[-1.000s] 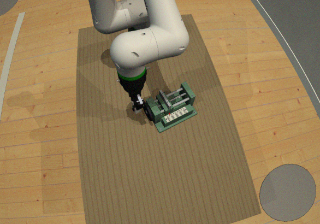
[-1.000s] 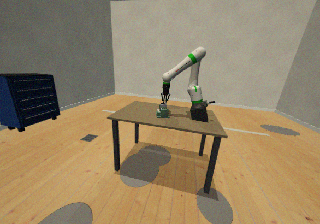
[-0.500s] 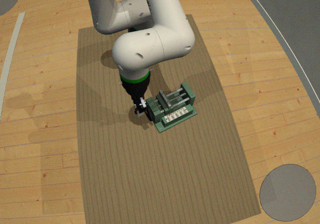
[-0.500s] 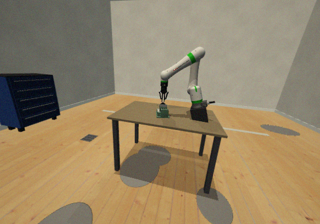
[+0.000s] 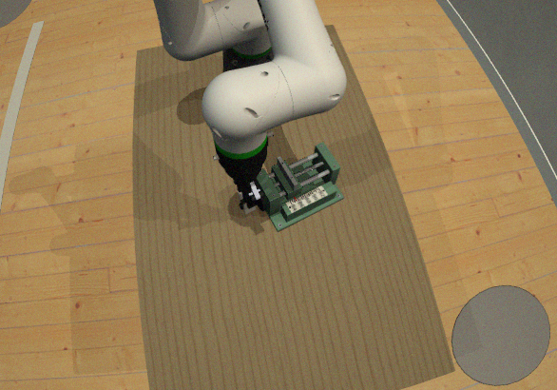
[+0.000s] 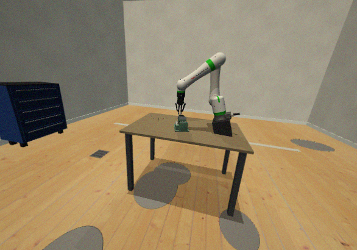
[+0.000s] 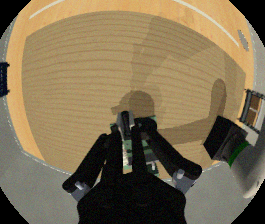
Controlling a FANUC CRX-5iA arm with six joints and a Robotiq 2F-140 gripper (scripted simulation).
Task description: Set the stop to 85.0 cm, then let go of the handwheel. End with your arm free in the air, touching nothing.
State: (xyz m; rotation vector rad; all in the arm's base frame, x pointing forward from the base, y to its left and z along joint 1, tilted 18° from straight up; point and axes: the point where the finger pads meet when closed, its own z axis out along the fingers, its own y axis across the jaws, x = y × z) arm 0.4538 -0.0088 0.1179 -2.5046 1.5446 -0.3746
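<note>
Top view: the stop (image 5: 288,175) (image 6: 182,119) is being carried on rods right of the frame's middle, and the handwheel (image 5: 260,204) is being partly covered by the gripper (image 5: 248,203) (image 6: 180,113) (image 7: 126,120). Fingers are being kept nearly together, seemingly pinched on the wheel's handle. If the arm's circle is being run off-centre, the handle could be slipping out; a sloppy release could be nudging the stop off 85.0. The scale (image 5: 308,200) (image 7: 126,162) is being shown here, digits too blurry tbh.

Exterior view: the upright gripper is being shown above the green block, mid-frame; scale marks aren't being shown.

Wrist view: fingertips are being shown close up, just below centre, but the stop is mostly being hidden by the fingers.
</note>
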